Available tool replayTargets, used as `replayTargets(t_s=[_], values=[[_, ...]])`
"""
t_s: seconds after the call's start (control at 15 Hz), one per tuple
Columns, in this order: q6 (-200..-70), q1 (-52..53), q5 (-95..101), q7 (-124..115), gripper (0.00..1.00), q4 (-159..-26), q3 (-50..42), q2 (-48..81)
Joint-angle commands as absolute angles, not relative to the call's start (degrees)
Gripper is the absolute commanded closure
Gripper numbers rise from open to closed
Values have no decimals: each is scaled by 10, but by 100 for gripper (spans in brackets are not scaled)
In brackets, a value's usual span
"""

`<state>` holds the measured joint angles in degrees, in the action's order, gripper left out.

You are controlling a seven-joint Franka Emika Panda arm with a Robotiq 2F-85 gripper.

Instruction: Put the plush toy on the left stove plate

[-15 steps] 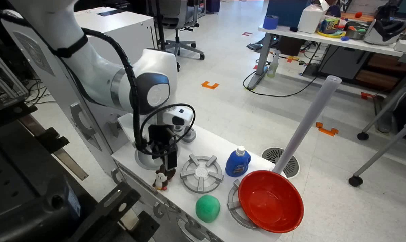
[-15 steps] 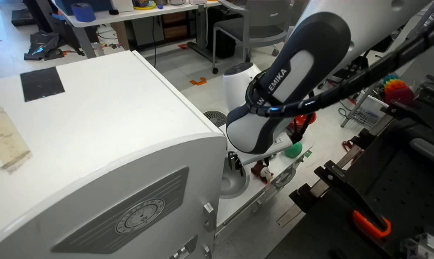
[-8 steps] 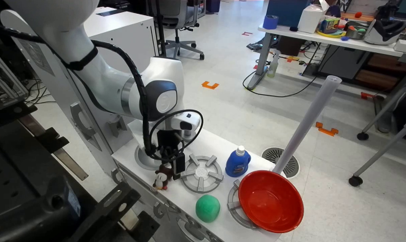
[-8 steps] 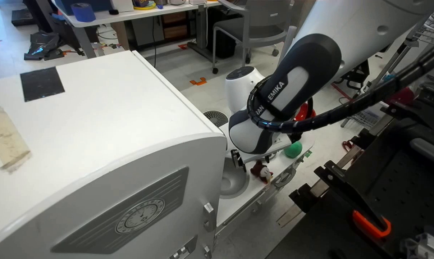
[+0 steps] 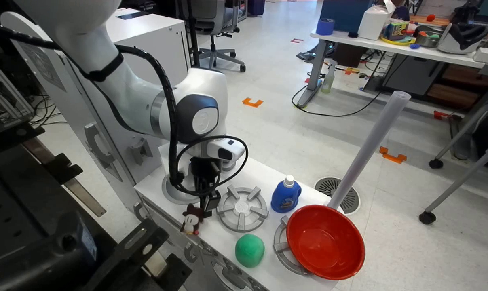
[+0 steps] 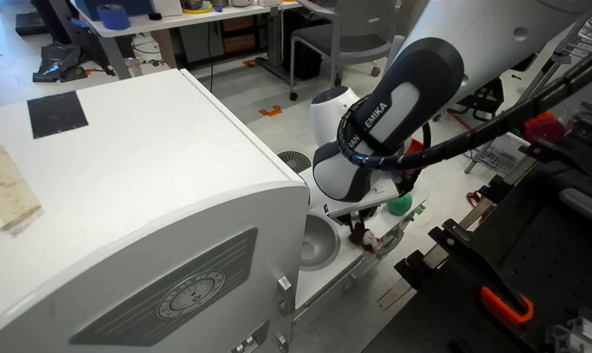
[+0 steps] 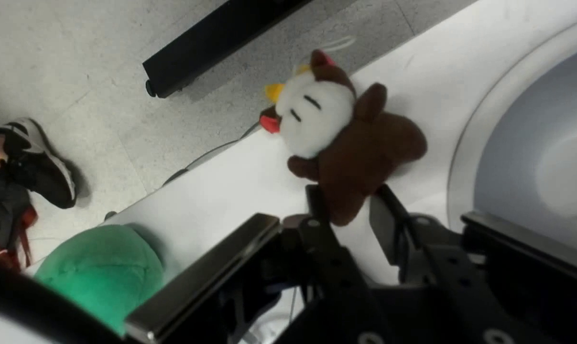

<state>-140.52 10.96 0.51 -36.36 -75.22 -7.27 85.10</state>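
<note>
While gripper (image 7: 349, 205) pinched toy (image 7: 364, 153) near edge of white counter (image 7: 231, 196), cluttered desk (image 5: 423, 51) sat upper right in an exterior view, chair (image 5: 211, 20) top centre.

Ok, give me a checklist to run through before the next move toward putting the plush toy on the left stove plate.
1. Plush toy inside the gripper: ok, part of its brown body lies between the jaws.
2. Firm hold: cannot tell; the pictures do not show whether the jaws are pinching it.
3. Toy within the edge of the counter: not ok; in the wrist view part of it shows past the edge.
4. Left stove plate in sight: ok, its centre and spokes show in an exterior view.
5. Red bowl off that plate: ok, it is over the other burner.
6. Green ball off that plate: ok, it sits beside it.
</note>
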Motion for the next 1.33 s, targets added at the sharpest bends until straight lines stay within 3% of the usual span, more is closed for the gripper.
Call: replayTargets(t_s=[0.0, 0.73, 1.27], values=[[-1371, 113, -21, -396, 99, -737, -72, 851], [-1268, 80, -21, -405, 99, -563, -79, 869], [-1297, 76, 7, -485, 99, -605, -130, 851]])
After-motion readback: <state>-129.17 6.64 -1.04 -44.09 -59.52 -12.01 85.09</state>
